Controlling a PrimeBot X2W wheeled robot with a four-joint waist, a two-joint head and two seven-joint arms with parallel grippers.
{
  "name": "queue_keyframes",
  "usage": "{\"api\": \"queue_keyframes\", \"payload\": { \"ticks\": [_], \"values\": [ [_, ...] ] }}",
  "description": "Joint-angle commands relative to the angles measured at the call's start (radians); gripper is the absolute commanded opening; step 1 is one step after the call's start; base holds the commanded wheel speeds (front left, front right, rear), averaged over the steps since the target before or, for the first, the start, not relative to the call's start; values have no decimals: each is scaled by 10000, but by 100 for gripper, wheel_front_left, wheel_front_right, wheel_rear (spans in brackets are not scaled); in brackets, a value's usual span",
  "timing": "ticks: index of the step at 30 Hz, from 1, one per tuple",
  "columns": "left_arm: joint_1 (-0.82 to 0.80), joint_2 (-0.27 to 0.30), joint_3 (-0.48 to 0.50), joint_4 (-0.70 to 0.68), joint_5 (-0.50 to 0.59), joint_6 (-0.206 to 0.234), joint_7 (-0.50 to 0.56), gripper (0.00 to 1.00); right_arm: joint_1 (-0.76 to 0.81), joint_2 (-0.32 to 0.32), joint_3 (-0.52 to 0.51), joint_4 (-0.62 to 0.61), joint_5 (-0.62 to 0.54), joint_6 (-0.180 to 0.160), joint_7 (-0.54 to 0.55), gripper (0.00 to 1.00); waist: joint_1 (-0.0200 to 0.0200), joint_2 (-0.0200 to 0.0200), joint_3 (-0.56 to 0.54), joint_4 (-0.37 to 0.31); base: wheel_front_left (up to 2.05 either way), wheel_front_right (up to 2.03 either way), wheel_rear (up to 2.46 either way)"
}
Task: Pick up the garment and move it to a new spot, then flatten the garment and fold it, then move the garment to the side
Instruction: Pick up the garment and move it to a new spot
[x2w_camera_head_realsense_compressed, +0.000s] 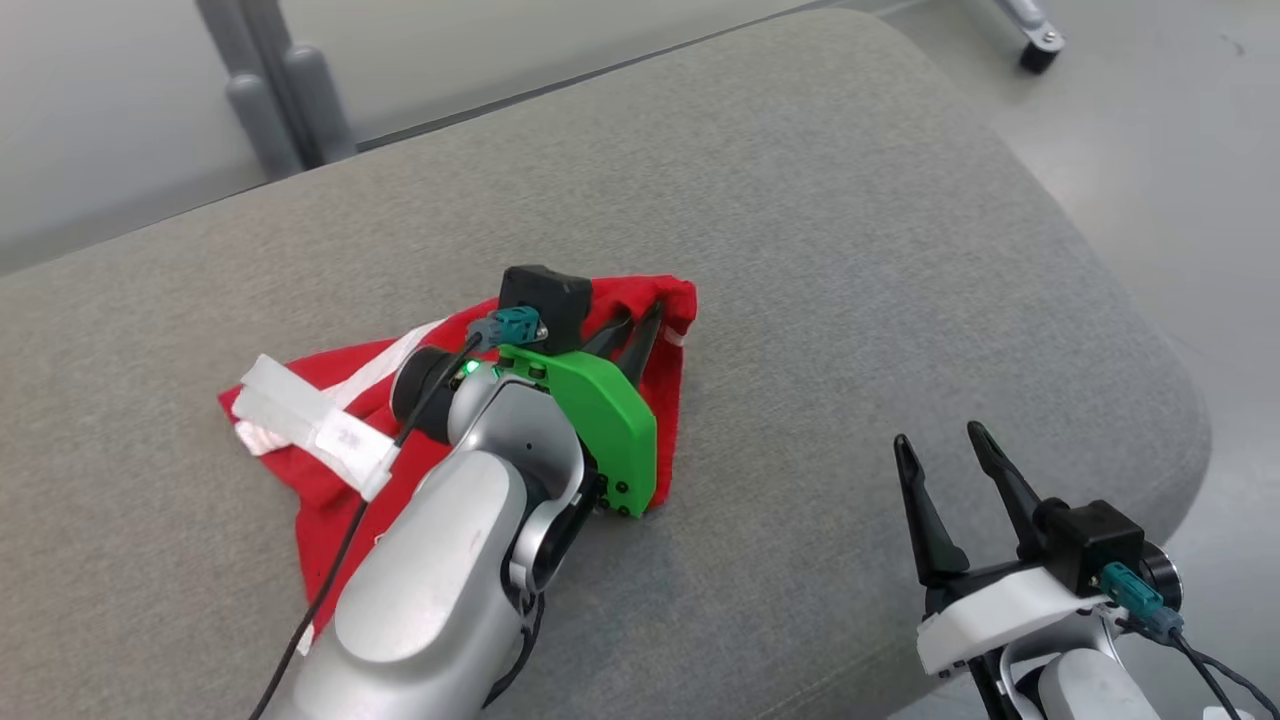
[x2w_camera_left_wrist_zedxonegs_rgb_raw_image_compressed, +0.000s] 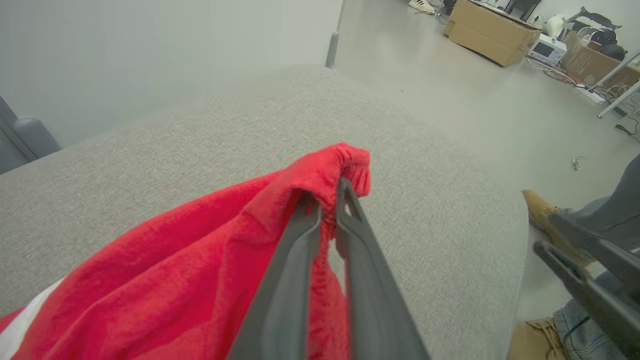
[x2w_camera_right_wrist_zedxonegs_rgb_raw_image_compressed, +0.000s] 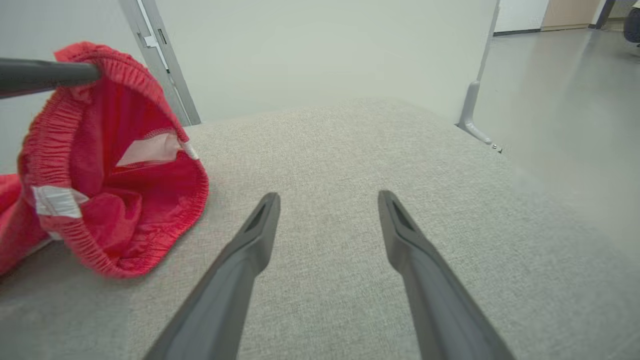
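Gripping the gathered elastic waistband of the red garment (x2w_camera_head_realsense_compressed: 320, 500), the left pincer (x2w_camera_head_realsense_compressed: 640, 318) is clenched, its two dark fingers pressed together with cloth bunched between them. It holds that edge raised above the grey padded surface (x2w_camera_head_realsense_compressed: 800, 250). The rest of the garment trails back under the left arm toward the surface's left side and near edge, with a white strip (x2w_camera_head_realsense_compressed: 310, 425) lying across it. From the right wrist, the waistband hangs as an open loop whose lower rim touches the surface. The right pincer (x2w_camera_head_realsense_compressed: 940, 435) hovers over the near right corner, released, fingers spread and holding nothing, well apart from the garment. A person's tan boot (x2w_camera_left_wrist_zedxonegs_rgb_raw_image_compressed: 542, 212) stands on the floor beyond the right edge.
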Motion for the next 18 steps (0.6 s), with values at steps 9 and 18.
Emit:
{"api": "queue_keyframes", "payload": {
  "ticks": [9,18],
  "values": [
    [70,68,27,1724,-539,-295,-497,56,302,-1,-516,-52,-521,-14,-35,100,0,-1,-17,169,0,0,0],
    [796,184,-24,447,-694,17,-1547,100,310,-141,-930,-555,-1164,-14,-35,100,0,-1,-540,1749,0,0,0]
  ]
}}
